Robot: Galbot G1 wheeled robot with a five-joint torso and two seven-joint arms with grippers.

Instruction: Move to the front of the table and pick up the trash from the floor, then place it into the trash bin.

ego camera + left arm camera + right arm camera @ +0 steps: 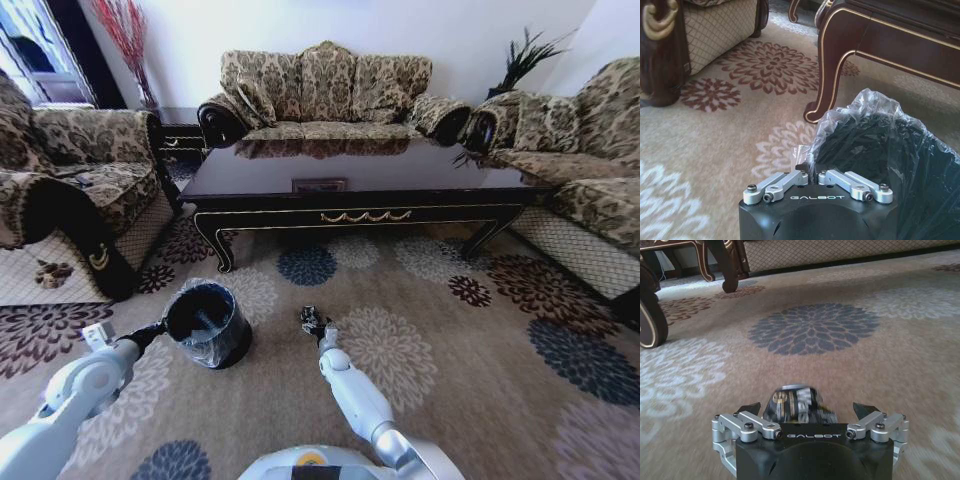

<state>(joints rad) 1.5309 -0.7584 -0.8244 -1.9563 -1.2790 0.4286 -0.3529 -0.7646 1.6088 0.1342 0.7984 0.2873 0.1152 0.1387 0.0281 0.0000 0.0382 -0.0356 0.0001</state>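
The dark glossy table point(400, 168) stands ahead with the patterned floor point(470, 380) in front of it. On the carpet at front left sits the black trash bin point(208, 325), and its table-side neighbour is a curved table leg point(832, 75). My left gripper point(158, 330) is at the bin's rim; in the left wrist view the left gripper point(810, 171) is shut on the edge of the bin's plastic bag point(865, 125). To the right of the bin, low over the carpet, my right gripper point(313, 320) hangs. It point(807, 410) is open, with a small dark crumpled piece of trash point(790, 402) between the spread fingers, touching neither.
Patterned sofas stand on the left point(70, 180), behind the table point(325, 90) and on the right point(580, 150). A small dark side table point(182, 132) fills the back left corner. Open carpet lies to the front right.
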